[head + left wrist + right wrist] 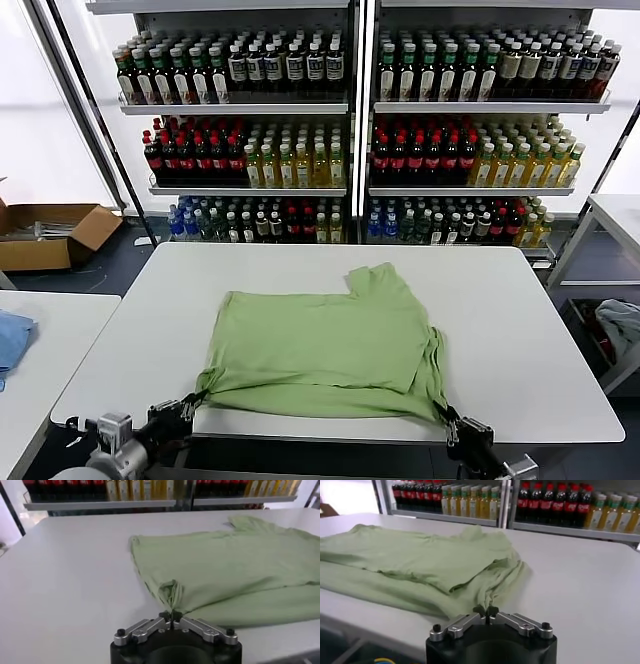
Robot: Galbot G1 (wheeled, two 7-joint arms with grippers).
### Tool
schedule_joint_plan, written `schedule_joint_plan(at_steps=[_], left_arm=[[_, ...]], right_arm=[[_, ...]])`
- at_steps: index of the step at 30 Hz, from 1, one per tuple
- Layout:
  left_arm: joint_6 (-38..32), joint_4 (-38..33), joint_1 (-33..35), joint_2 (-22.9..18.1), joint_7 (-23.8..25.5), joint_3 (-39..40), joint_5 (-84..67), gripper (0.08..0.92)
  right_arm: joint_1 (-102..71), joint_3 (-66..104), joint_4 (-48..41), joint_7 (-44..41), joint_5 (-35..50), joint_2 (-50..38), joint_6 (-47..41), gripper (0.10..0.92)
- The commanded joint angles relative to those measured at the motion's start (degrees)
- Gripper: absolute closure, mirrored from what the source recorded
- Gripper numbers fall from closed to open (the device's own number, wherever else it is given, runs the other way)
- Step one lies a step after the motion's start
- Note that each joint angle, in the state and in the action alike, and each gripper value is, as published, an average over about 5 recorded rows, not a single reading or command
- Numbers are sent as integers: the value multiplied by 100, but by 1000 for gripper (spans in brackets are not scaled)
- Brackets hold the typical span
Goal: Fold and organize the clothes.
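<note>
Left pincer (172, 616) is pinching the near left corner of the green shirt (325, 350), and right pincer (486, 611) is pinching the near right corner the same way. Shirt's lying plain back up on my white worktop (520, 340), bunched at both grips, one sleeve pointing toward the drink shelves (350, 120).

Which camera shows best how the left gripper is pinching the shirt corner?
The left wrist view: the left gripper is shut on the green shirt, bunching the corner. The head view shows it small at the table edge; the right wrist view misses it.
</note>
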Motion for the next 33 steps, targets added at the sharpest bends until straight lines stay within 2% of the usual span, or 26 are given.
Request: schedule_joint_plan(at_steps=[1, 4, 6, 20, 23, 27, 30, 33], left_arm=[[-4, -714, 1091, -146, 54, -417, 398, 913], [-5, -640, 904, -127, 15, -448, 460, 886], [-5, -594, 804, -78, -3, -542, 400, 838], [-8, -46, 54, 326, -172, -1035, -265, 431], [-11, 219, -274, 465, -268, -965, -700, 345], [-14, 688, -945, 661, -504, -577, -1232, 236], [-17, 1007, -1442, 872, -626, -61, -1370, 188], [-20, 1312, -1980, 1053, -691, 545, -1401, 178]], right_arm=[[-399, 37, 265, 87, -78, 10, 36, 802], [-314, 162, 280, 34, 59, -77, 94, 716], [-234, 261, 265, -32, 195, -156, 151, 664], [768, 577, -60, -444, 1266, -604, 434, 260], [1290, 489, -352, -421, 1472, -756, 367, 213], [2394, 148, -917, -306, 1783, -1000, 22, 203], [3288, -288, -1474, -225, 1905, -1161, -234, 203], [4087, -808, -2055, -239, 1926, -1247, -362, 203]])
